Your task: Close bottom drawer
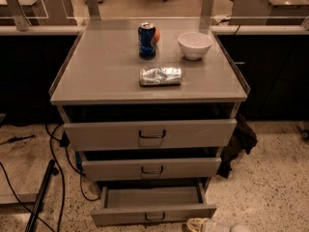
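The gripper (199, 224) shows only as a pale shape at the lower edge of the view, low against the front of the cabinet (106, 76) and just right of centre. Whether it is clenched or released cannot be told. Just beside it is the bottom drawer (153, 211), the lowest of the cabinet's three, pulled well out with its inside showing and its small dark handle (154, 217) facing forward. To close it well, I would press flat on the front panel near the handle and push straight in toward the cabinet, since an off-centre shove may skew it. On the cabinet's top stand a blue can (147, 40), a white bowl (194, 45) and a silver can lying on its side. No lettering on any of them is readable.
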Robot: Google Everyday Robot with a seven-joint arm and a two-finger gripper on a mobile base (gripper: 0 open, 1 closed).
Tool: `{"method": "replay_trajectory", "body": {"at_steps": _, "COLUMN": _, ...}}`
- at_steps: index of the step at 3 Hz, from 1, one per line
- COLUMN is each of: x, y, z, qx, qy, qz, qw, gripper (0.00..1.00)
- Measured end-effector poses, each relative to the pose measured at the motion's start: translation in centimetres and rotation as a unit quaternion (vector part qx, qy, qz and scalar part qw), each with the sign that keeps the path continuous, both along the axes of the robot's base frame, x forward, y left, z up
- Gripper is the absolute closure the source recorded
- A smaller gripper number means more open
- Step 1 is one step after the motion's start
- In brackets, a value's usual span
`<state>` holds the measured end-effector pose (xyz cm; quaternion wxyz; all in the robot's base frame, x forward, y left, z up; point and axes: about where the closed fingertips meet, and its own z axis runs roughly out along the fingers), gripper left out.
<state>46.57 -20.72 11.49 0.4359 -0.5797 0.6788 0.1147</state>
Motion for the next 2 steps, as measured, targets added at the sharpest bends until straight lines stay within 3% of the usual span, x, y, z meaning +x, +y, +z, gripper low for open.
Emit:
{"method": "replay_trajectory", "body": {"at_steps": 1, "x": 1.6, "y": 0.5, "z": -0.5, "qx": -0.014, "qy": -0.045, "qz": -0.003, "qw": 0.9989, "gripper": 1.00}}
{"method": "replay_trajectory", "body": {"at_steps": 2, "x": 3.4, "y": 0.8, "z": -0.8, "qx": -0.021, "qy": -0.072, "qz": -0.006, "qw": 0.9972, "gripper": 1.00}}
